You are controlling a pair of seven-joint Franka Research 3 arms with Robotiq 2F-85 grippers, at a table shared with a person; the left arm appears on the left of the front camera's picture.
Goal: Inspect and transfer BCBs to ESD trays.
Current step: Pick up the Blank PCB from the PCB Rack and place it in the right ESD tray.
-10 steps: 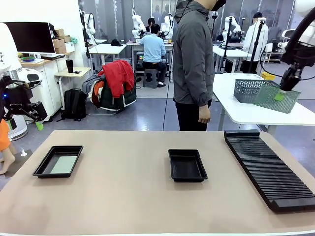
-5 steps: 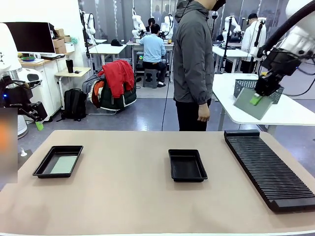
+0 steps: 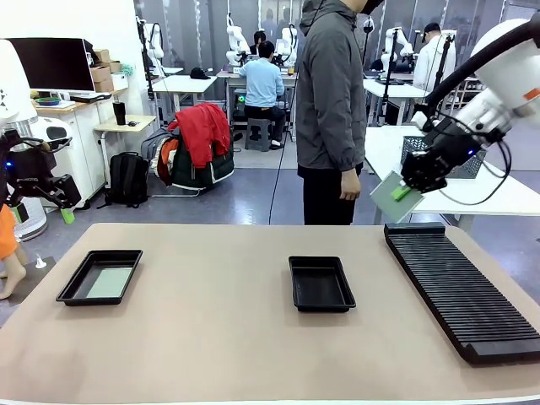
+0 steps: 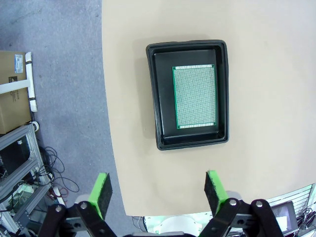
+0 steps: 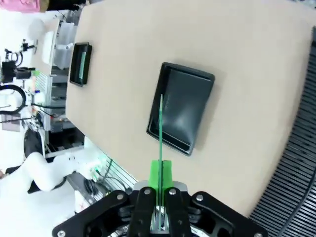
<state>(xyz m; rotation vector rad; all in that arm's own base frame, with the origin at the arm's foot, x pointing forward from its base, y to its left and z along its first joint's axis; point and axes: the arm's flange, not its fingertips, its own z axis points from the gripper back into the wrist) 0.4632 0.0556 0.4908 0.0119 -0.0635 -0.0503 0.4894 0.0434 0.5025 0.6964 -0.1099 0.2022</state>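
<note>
BCB (image 3: 388,196) pinched edge-on between right fingers (image 3: 402,192), aloft near the ribbed rack's (image 3: 460,291) far end. Middle ESD tray (image 3: 321,283) at table (image 3: 219,346) centre; second BCB (image 4: 194,97) flat in left ESD tray (image 4: 163,98). Left fingers (image 4: 102,190) spread wide, holding nothing.

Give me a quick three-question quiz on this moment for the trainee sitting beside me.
1. True or false: the middle tray holds a board.
2. What are the right jaws shut on? A) a BCB B) a tray C) nothing
3. Fill in: the left jaws, aimed down toward the left tray where another BCB lies flat, stand ____.

Key: 1 false, the middle tray is empty. 2 A, held in the air edge-on to the right wrist camera. 3 open, holding nothing.
</note>
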